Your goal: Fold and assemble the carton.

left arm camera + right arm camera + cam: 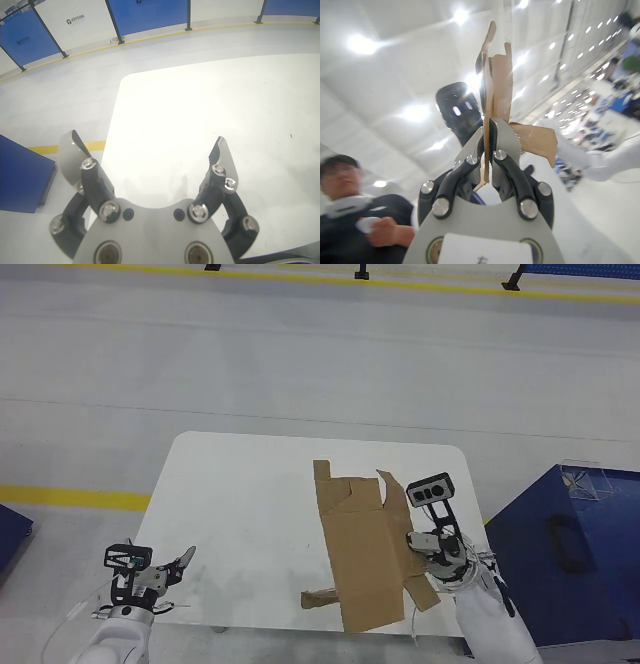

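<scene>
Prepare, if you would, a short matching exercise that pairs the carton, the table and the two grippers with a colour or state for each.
Things:
1. carton
2. table
3. left gripper
4. right gripper

Colour or state:
A. open, holding nothing
B. brown, flattened, flaps spread out
C. shut on a cardboard edge
D. white, with rounded corners

Pairs: 1-B; 2-D; 3-A; 4-C
</scene>
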